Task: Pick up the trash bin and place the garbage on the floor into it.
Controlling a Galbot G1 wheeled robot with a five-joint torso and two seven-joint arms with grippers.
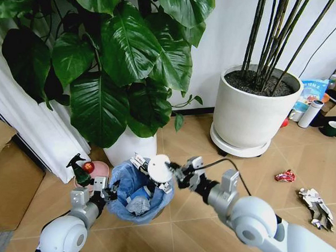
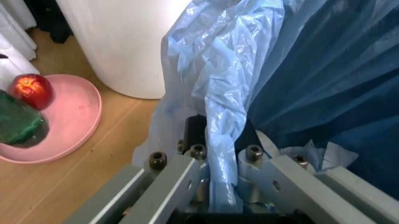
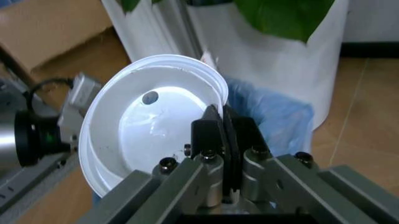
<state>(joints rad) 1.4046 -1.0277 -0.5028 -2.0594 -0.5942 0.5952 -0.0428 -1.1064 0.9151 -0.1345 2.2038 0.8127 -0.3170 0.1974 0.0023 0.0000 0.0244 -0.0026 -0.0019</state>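
Crinkly blue bag over the trash bin (image 1: 138,197), rim pinched by left gripper (image 1: 107,192); white disc (image 1: 158,167) clamped in right gripper (image 1: 177,172), just above the opening. Blue film (image 2: 218,154) squeezed between left jaws. Disc edge nipped by right fingers (image 3: 215,133), bin beyond. Depositing step; next needs release over the opening.

Bright, even indoor light, soft shadows on the floor (image 1: 191,227), glare inside the white disc (image 3: 156,135), close gripper hardware slightly blurred in both wrist views
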